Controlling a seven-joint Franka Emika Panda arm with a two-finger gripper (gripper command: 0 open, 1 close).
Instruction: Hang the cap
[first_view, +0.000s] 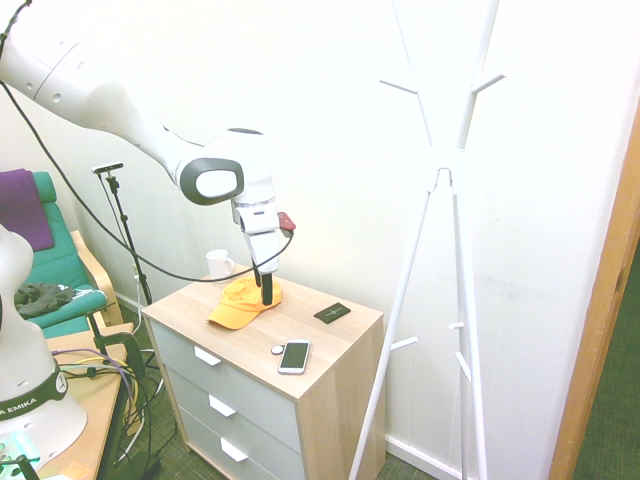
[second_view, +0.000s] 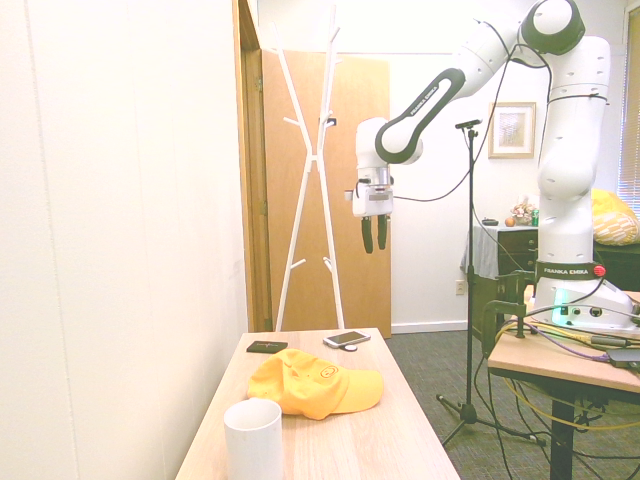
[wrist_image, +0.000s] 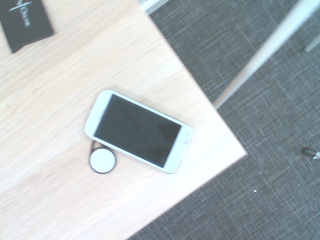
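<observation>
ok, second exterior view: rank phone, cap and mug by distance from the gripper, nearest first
1. phone: far end of the dresser, roughly under the open gripper.
2. cap: middle of the top.
3. mug: camera end.

The soft orange-yellow cloth cap (second_view: 312, 383) looks matt on the pale, smooth wood-grain dresser top (second_view: 340, 430); the white-edged smartphone (wrist_image: 138, 130) has a glossy dark screen (glass, apparently).
</observation>
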